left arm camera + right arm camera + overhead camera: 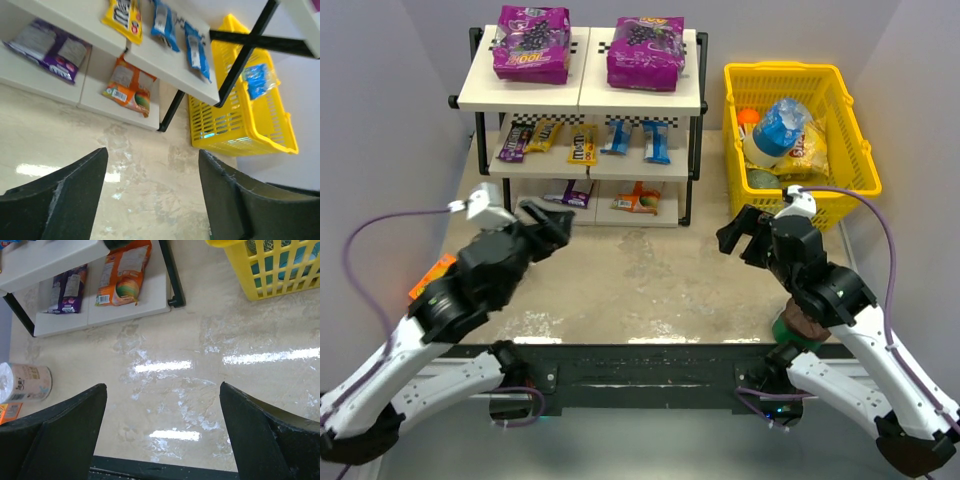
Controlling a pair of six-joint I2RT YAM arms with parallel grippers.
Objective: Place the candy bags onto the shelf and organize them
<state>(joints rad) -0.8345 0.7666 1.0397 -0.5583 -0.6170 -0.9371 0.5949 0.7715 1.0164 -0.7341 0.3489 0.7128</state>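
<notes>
The three-tier shelf (582,88) carries bags lying flat — two large purple bags (531,42) side by side on top; a dark-purple packet (513,144), yellow packets (582,147) and blue packets (657,141) across the middle; a purple bag (576,192) and orange bag (638,197) at the bottom

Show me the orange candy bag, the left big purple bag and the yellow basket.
orange candy bag (122,275), right wrist view, middle of the packet
left big purple bag (531,42), top external view, centre of the packet
yellow basket (225,120), left wrist view, slotted side wall
</notes>
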